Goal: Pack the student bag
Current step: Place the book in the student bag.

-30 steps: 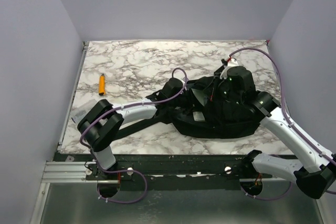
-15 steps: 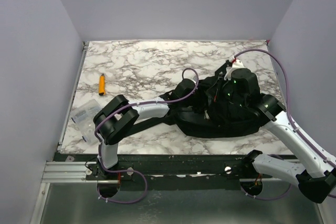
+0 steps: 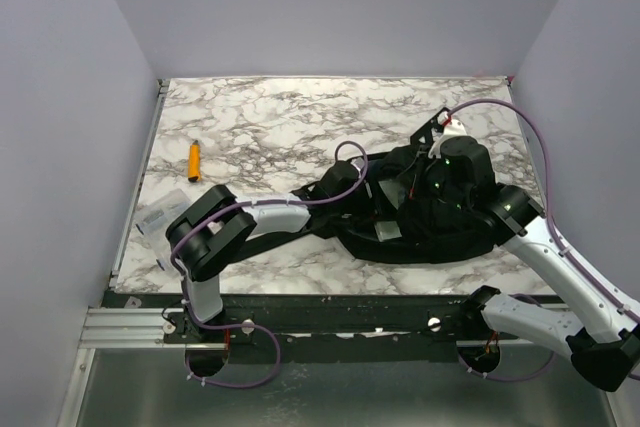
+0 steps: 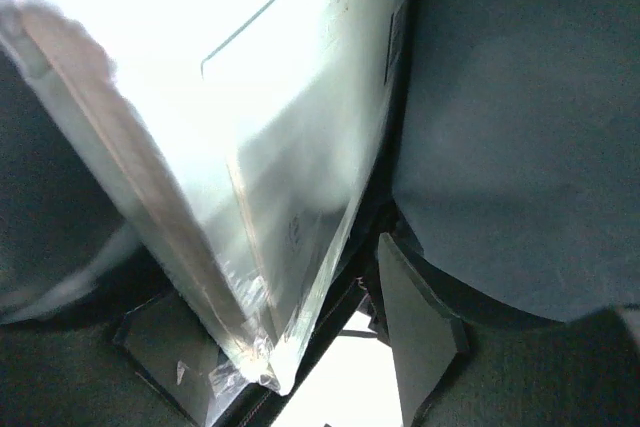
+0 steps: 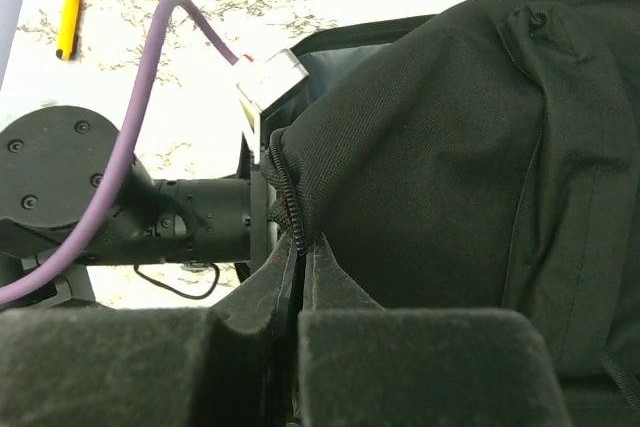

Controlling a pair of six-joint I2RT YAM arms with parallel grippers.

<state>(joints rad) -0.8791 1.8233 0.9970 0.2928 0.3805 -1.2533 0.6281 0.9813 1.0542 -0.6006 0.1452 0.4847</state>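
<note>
The student bag (image 5: 450,147) is matt black woven cloth. The desk (image 3: 260,117) is smooth and marble-patterned. The packet (image 4: 280,147) has glossy clear plastic film.

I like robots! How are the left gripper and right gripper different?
The left gripper is open; the right gripper is pinched shut. The left gripper reaches inside the student bag beside a plastic-wrapped packet; the right gripper grips its zipper edge from outside. Both are at the bag.

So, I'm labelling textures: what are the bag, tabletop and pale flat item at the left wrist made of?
Bag: seemingly matte black woven fabric; weave and zipper teeth show. Tabletop: white-grey marble pattern, stone or printed laminate. Flat item: clear glossy film wrap, crinkled at its corner; contents unclear.
</note>
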